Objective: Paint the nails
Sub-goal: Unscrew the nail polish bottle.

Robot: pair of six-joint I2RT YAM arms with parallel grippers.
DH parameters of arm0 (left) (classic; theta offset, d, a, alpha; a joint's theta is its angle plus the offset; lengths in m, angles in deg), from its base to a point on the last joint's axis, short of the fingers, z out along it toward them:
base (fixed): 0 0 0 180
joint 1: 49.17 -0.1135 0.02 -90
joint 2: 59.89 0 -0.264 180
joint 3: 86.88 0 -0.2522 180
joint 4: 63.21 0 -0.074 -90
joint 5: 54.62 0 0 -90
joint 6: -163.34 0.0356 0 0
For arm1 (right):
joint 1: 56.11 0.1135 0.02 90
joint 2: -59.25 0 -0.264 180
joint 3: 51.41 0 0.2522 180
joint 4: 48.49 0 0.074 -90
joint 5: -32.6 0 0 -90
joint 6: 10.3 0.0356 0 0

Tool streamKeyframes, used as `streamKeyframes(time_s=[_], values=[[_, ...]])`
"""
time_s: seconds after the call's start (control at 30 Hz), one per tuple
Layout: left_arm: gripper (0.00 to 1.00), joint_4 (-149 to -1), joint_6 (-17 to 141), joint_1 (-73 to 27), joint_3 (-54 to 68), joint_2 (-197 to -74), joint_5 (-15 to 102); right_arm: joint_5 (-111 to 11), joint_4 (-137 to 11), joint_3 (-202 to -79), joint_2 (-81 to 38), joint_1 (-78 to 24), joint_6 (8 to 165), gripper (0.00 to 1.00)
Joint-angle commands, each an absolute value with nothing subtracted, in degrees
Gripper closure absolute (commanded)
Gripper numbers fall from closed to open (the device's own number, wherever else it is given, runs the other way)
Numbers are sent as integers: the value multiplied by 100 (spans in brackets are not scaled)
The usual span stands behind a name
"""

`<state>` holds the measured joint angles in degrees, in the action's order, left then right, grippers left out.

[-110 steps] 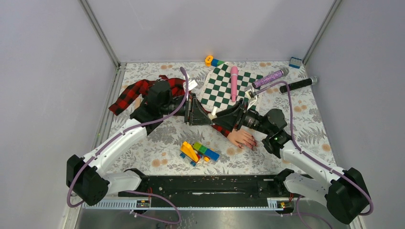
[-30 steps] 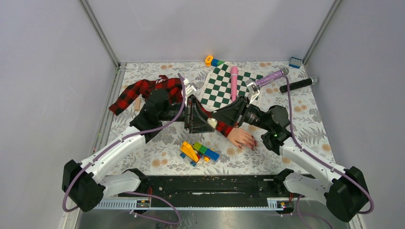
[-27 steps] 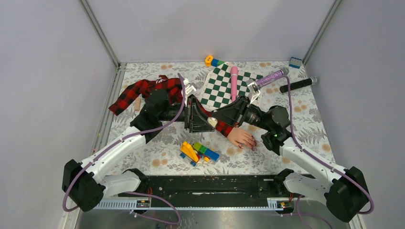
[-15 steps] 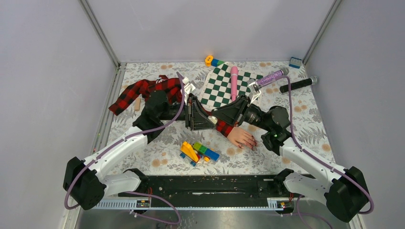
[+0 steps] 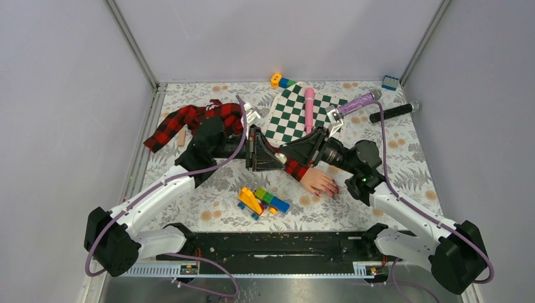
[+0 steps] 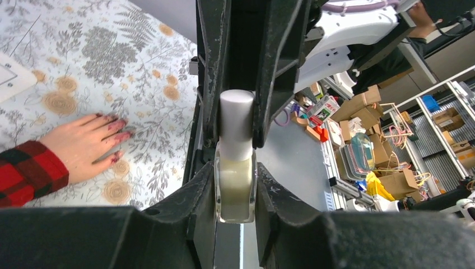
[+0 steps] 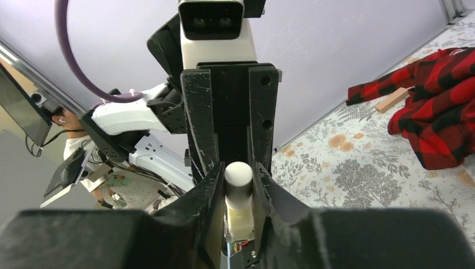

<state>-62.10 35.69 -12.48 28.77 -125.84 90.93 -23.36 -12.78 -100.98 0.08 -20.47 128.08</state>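
**Both arms clamped on one small bottle, painted nails just beside**

In the overhead view the two arms meet at the centre of the frame. The left gripper [image 5: 272, 158] and the right gripper [image 5: 292, 153] are tip to tip over the red-black plaid sleeve [image 5: 189, 120], and their black bodies hide whatever is between them.

The left wrist view shows it. The left jaws are clamped on the pale glass body of a small bottle [image 6: 235, 188], and the right jaws, facing them, are closed on its white cap [image 6: 236, 120]. The right wrist view shows the same hold from the other end: its own jaws press the cap from both sides, and the left wrist's camera housing faces it at top centre.

The nails [image 6: 119, 126] show clearly only in the left wrist view, at the left of the frame. They are dark red with smeared edges, on the mannequin hand [image 6: 78, 148], which lies palm down with its fingers spread on the floral counter [image 6: 101, 50]. In the overhead view the hand lies just below and to the right of the grippers, and the nails are small but can be made out.

The left arm rises from the lower left corner and runs diagonally up to the centre, its gripper pointing right. The right arm comes from the lower right, bends right of centre, and points its gripper left, in line with the other. Toy blocks [image 5: 262, 201] lie just below the grippers and a checkered board [image 5: 290, 117] just above them.
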Motion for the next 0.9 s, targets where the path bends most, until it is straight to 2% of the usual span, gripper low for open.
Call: streamKeyframes(time_s=[0.0, 0.07, 0.1, 0.2, 0.5, 0.63, 0.8, 0.87], values=[[100, -7928, 4838, -1208, 2029, -12586, 8827, -2526, -2015, -10397, 209, -2019, 12211, 51], [100, -8656, 5387, -1216, 1717, -12636, 8595, -2657, -2493, -10533, 357, -2018, 12086, 30], [100, -8924, 5628, -1210, 1600, -12670, 8426, -2762, -2730, -10602, 433, -2031, 12061, 23], [100, -9151, 5984, -1208, 1479, -12676, 7702, -3230, -3657, -10789, 685, -2059, 12015, 13], [100, -9525, 6936, -1193, 1354, -12463, 4835, -5082, -5297, -11007, 1166, -2079, 12246, 12], [100, -9183, 6856, -1173, 1801, -12416, 4890, -5494, -5462, -10892, 1258, -2052, 12320, 26], [100, -9452, 7076, -667, 1892, -12448, 4577, -5910, -5800, -11243, 873, -1712, 12026, 35], [100, -9532, 7072, -595, 1840, -12503, 4601, -6004, -6025, -11497, 649, -1605, 11915, 34]])
